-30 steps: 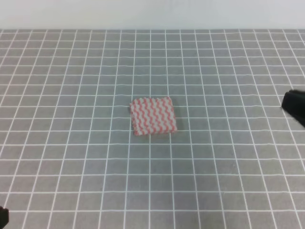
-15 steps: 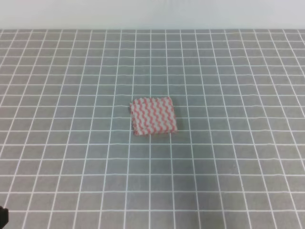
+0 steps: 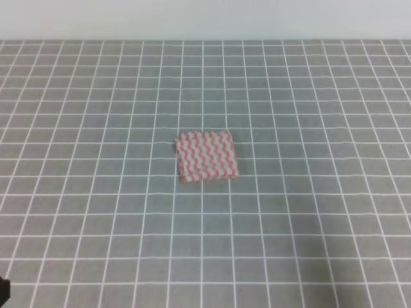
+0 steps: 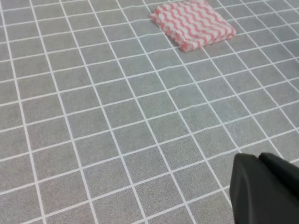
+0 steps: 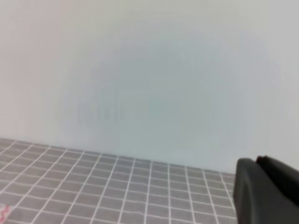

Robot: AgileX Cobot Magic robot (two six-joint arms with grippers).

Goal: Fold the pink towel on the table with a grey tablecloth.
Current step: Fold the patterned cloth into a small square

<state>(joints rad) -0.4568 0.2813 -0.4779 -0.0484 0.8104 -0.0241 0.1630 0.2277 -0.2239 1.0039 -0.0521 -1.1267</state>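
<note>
**Towel lies folded, both arms drawn clear**

The pink towel (image 3: pixel 207 156) sits as one compact, roughly square packet near the middle of the table with a grey tablecloth (image 3: pixel 321 212). Its edges look stacked and thick along the near side, most plainly in the left wrist view (image 4: pixel 192 23), which suggests the folding is done or very nearly so. Nothing touches the cloth, and no further fold looks necessary, though how many layers it holds cannot be counted.

By count: one towel, one table, and two grippers, each seen only in part. The left gripper (image 4: pixel 266 189) shows as a dark block at the lower right of its own camera, well apart from the towel; a sliver of it sits at the lower left edge of the high view. The right gripper (image 5: pixel 266 189) points toward the pale back wall, with only a corner of the towel in its frame. Whether either claw is spread or pressed together cannot be told.
</note>
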